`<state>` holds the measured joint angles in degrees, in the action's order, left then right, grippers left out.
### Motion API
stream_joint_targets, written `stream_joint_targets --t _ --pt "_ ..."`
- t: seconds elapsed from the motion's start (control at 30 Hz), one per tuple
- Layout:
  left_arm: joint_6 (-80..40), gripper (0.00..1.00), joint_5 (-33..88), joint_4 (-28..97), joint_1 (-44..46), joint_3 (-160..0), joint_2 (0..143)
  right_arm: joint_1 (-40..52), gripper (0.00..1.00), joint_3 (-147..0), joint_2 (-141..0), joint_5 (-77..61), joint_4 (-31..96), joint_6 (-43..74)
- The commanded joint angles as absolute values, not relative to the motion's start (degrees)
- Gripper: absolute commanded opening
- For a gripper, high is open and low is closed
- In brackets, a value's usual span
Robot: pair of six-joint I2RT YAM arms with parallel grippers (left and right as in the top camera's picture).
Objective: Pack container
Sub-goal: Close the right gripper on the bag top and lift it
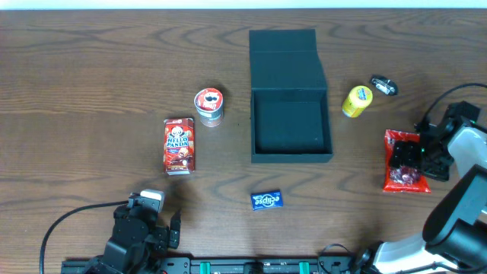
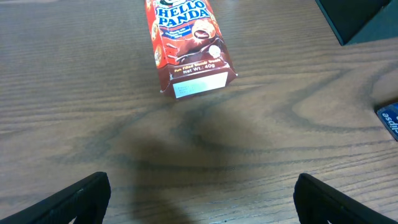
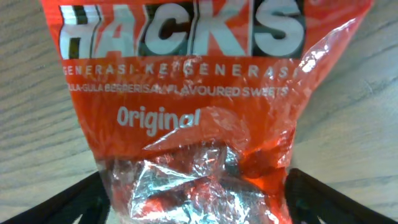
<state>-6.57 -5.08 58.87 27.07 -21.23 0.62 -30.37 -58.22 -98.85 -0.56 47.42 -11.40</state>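
Rigid teal-black matte box container (image 1: 291,122) lies lid-open; right tool (image 3: 198,193) gapes astride likely soft, slippery red plastic sweets bag (image 3: 199,118), best pinched at its end; left tool (image 2: 199,196) open, empty.

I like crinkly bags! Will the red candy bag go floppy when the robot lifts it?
Probably floppy: the red candy bag looks like thin, wrinkled film. Its loose wrapped sweets would likely slump downward. Glossy, so maybe slippery.

Container (image 2: 357,18) & Hacks bag (image 3: 186,124) cut off at view edges; dark item (image 1: 383,85) too small to ID.
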Motion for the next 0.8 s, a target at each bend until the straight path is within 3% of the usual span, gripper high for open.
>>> stream_joint_targets --t 0.0,0.13,0.2,0.33,0.43,0.67,0.77 --pt "-7.29 0.95 -5.52 61.01 26.92 -19.66 0.21 -30.63 0.80 -59.00 -99.13 -1.15 47.09 -10.66" --pt "-7.29 0.95 -5.54 61.01 26.92 -19.66 0.21 -30.63 0.72 -59.00 -99.13 -1.13 47.11 -10.31" --pt "-7.29 0.95 -5.54 61.01 26.92 -19.66 0.21 -30.63 0.60 -59.00 -99.13 -1.13 47.11 -10.31" --pt "-7.29 0.95 -5.52 61.04 26.92 -19.66 0.21 -30.63 0.52 -59.00 -99.13 -1.13 47.09 -10.31" --pt "-7.29 0.95 -5.52 61.01 26.92 -19.66 0.21 -30.63 0.39 -59.00 -99.13 -1.13 47.09 -10.31" --pt "-7.29 0.95 -5.52 61.01 26.92 -19.66 0.21 -30.63 0.33 -59.00 -99.13 -1.13 46.92 -10.31" --pt "-7.29 0.95 -5.52 61.01 26.92 -19.66 0.21 -30.63 0.25 -59.00 -99.13 -1.13 46.92 -10.31"
